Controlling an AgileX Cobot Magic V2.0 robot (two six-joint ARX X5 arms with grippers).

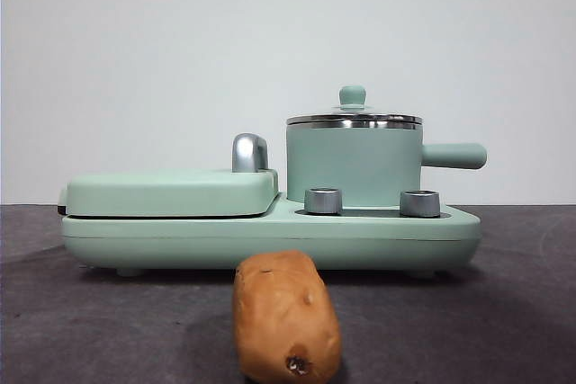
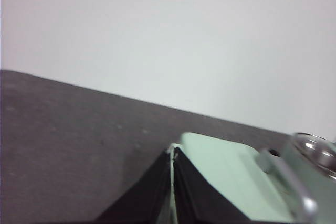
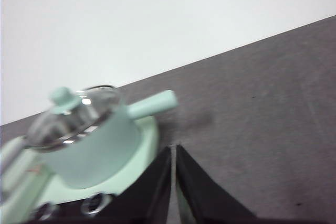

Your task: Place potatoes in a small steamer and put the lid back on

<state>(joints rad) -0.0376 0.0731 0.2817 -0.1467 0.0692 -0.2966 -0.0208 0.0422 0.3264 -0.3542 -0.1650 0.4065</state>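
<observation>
The front view looks level across the dark worktop [image 1: 90, 330] from a low spot near its surface, facing a white wall; the potato [image 1: 285, 317] lies very close to this camera, the mint-green cooker [image 1: 270, 236] farther back. The left wrist view looks down at a slant over the left pincer [image 2: 172, 153] onto the cooker's flat cover [image 2: 226, 182]. The right wrist view looks slantwise over the right pincer [image 3: 173, 148] at the small steamer [image 3: 97, 153] and its lid [image 3: 73, 114]. All three views share the cooker and worktop.
</observation>
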